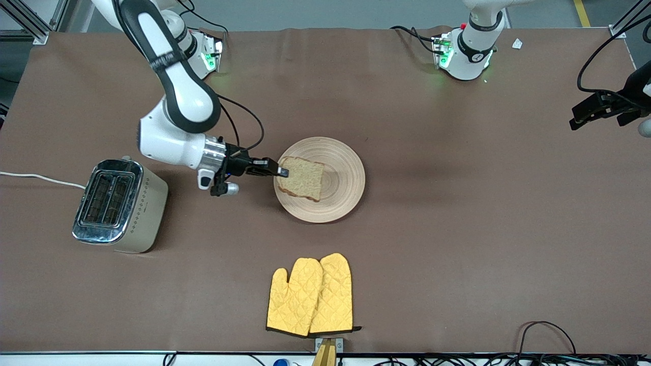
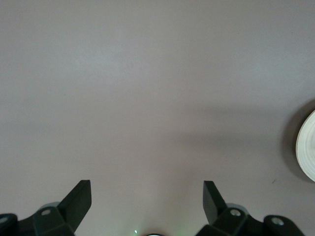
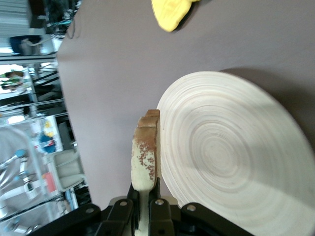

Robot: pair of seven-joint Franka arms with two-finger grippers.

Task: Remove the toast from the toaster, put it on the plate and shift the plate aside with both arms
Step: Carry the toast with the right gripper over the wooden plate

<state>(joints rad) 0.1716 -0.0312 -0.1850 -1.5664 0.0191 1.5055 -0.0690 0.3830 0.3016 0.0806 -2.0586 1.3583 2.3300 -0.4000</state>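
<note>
While the brown cloth-covered table [image 1: 457, 229] lies wide beneath both machines, the white jointed right arm [image 1: 173, 91] reaches out over it, and the left arm waits at the table's left-arm end. Next in size, the cream-beige two-slot toaster [image 1: 122, 206] with its chrome top stands with both slots apparently empty, at about nine o'clock from the round light wooden plate [image 1: 346, 178]. At six o'clock from the plate lies a pair of yellow quilted oven mitts [image 1: 311, 295]. The plate carries nothing; the squarish slice of speckled brown toast [image 1: 302, 178] hangs well above its nine o'clock half, pinched at one crust edge by the right gripper [image 1: 281, 172], its jaws pressed together on the bread. The left gripper [image 2: 147, 196] hovers over bare cloth, jaws spread and empty. Toast is likely light, stiff and crumbly, best held gently by the crust; the plate looks rigid, best taken at its rim.
</note>
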